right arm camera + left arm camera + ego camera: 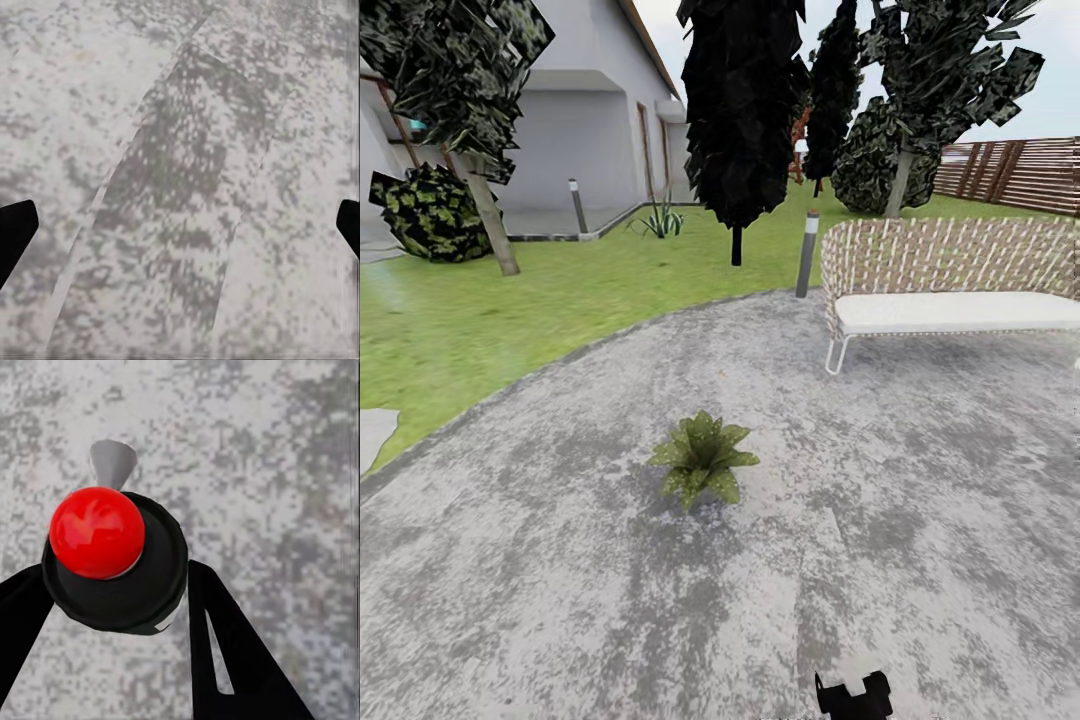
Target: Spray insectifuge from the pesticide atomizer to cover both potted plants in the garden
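My left gripper point(112, 607) is clamped on the atomizer point(112, 559), so pickup is done. My right gripper point(180, 225) hangs spread, empty. One plant point(703, 458) sits ahead on the patio point(920, 520); spraying, I judge, remains.

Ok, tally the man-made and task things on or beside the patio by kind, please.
Potted plants: 1
Pesticide atomizers: 1, held in the left gripper
Wicker seats: 1
Bollard lights: 2
Total: 5
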Tool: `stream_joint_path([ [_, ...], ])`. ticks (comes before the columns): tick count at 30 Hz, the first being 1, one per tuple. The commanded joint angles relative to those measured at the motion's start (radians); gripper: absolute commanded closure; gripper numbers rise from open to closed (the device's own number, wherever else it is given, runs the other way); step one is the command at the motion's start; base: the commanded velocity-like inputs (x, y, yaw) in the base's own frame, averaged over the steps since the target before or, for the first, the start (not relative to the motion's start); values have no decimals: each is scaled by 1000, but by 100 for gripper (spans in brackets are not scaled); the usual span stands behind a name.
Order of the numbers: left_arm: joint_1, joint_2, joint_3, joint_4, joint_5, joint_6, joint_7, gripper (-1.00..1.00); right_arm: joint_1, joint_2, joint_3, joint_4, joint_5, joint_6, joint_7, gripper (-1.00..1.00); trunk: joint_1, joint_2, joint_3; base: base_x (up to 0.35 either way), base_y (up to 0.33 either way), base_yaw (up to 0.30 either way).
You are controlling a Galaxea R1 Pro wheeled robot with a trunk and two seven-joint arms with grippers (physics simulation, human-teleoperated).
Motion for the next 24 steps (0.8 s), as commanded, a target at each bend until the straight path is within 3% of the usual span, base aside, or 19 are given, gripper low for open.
stream_joint_path([
  [1,0,0,8,0,-9,-4,-4,100,-1,0,6,2,5,-1,-9,-100,0,0,-1,0,22,-300],
  [5,0,0,8,0,-9,-4,-4,100,-1,0,6,0,1,-1,-9,-100,0,0,-1,0,6,-300],
  [13,0,-2,8,2,-8,-4,-4,100,-1,-3,5,-4,-118,-2,-12,-100,0,0,-1,0,0,-300],
  [24,0,-12,7,3,-9,-5,-6,100,-2,-5,5,-5,-131,0,-11,-100,0,0,-1,0,0,-300],
])
